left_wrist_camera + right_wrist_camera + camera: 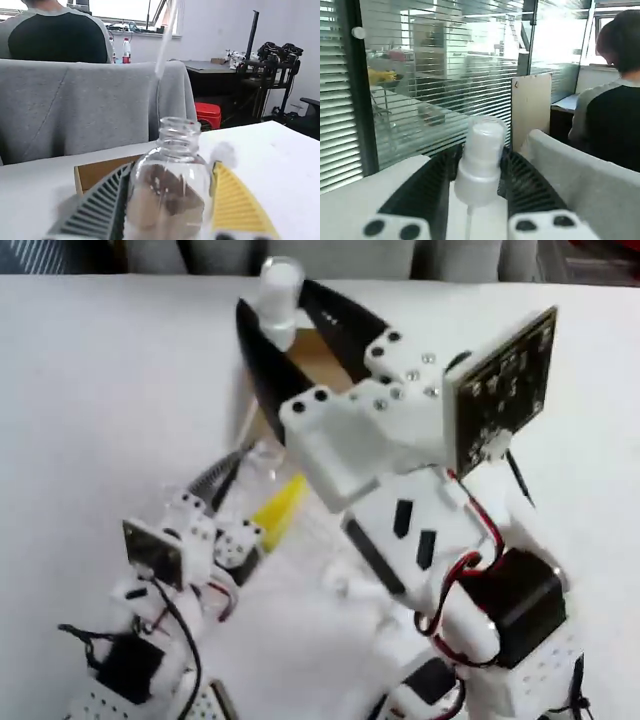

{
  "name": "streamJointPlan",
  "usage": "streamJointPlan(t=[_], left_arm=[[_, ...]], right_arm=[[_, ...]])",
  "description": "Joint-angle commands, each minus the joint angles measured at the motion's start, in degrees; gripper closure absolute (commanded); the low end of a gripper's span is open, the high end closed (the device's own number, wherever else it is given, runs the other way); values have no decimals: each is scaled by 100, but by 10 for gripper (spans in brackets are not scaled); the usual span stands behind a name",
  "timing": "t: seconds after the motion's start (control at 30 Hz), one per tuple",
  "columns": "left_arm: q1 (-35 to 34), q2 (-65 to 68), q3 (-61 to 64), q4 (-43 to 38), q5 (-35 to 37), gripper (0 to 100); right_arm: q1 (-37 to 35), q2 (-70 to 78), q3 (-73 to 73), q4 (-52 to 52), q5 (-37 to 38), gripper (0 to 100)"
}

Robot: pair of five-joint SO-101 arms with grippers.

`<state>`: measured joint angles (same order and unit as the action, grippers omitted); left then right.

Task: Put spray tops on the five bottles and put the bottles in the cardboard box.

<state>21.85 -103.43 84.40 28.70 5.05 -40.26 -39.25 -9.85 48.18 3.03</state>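
Spray top [480, 172] sits pinched between the dark fingers of the right gripper [481, 152], held high with its thin dip tube [166, 40] hanging over the open neck of the bottle [170, 200]. The left gripper [172, 167] clamps that bottle upright, just in front of the cardboard box [92, 172]. As I judge it, the tube should be centred on the neck first, then brought straight down while the bottle is kept steady. Where the tube ends is hard to make out, and the bottle's base is cut off.
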Motion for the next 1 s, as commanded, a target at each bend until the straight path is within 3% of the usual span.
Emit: streamJointPlan(t=[0.0, 0.2, 0.4, 0.97], left_arm=[[40, -110, -35, 88, 53, 978], [-391, -110, 281, -35, 53, 978], [-514, -110, 633, -756, 53, 978], [-497, -110, 624, -774, 53, 978]], right_arm=[[48, -312, 563, -567, 70, 983], [409, -532, 958, -875, 316, 983], [462, -576, 1178, -866, 580, 983], [435, -505, 1380, -919, 571, 983]])
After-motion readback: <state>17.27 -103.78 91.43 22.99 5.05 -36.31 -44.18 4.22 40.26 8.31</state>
